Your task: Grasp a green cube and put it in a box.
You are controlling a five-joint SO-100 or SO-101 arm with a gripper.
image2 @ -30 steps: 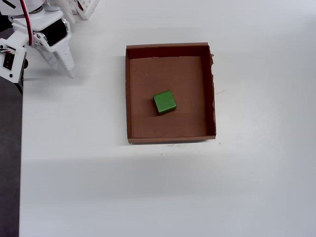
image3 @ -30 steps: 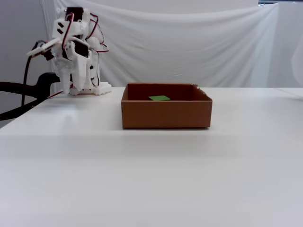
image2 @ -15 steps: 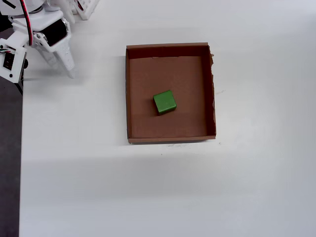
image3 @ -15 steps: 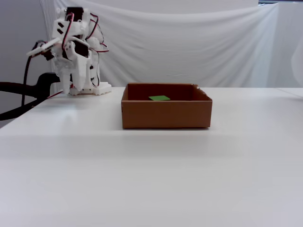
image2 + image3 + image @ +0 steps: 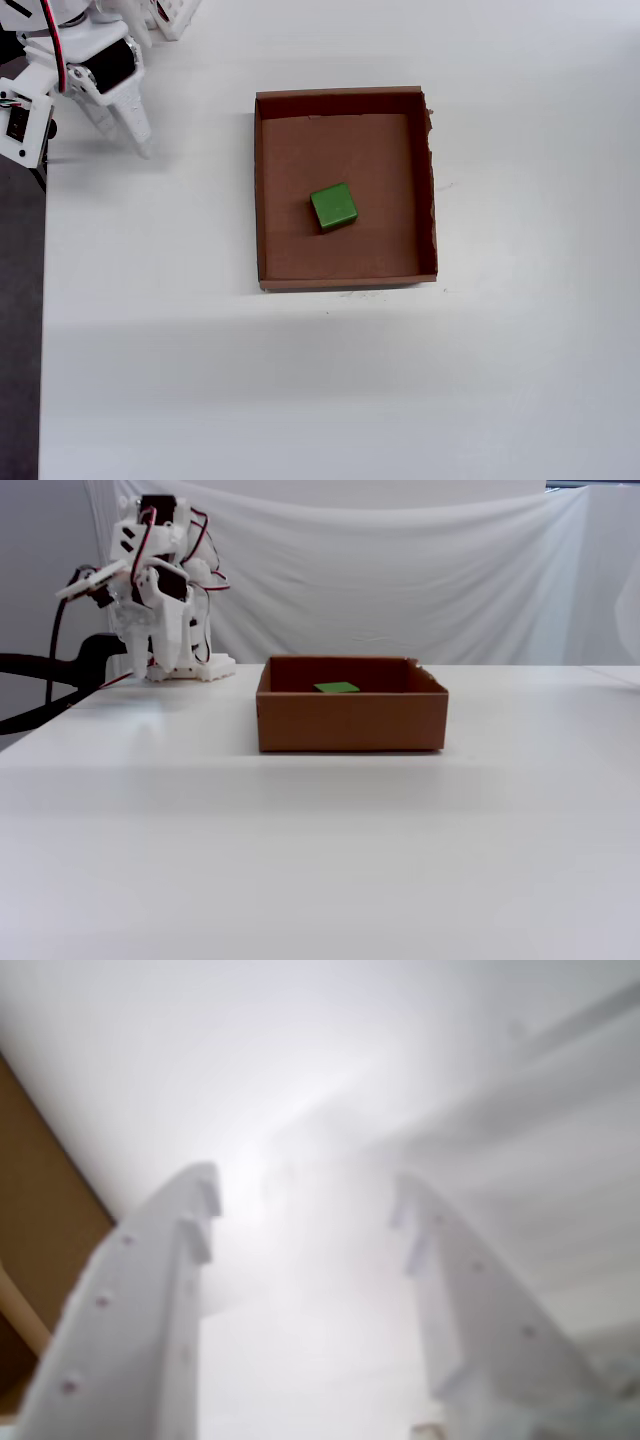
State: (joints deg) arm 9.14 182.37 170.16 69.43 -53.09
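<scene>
From my wrist view, my claw is released, its two white fingers standing wide apart with nothing between them; a brown corner of the box shows at the left edge, and everything here is blurred, so I cannot see the cube at all. Looking down in the overhead view, the green cube lies on the floor of the box, near the middle and apart from every wall, while my claw hangs well apart, beside the table's left edge. I judge the cube light, stiff and not slippery; two opposite flat faces would be the place to take it. At the fixed view, the front wall hides all but the top face of the cube.
</scene>
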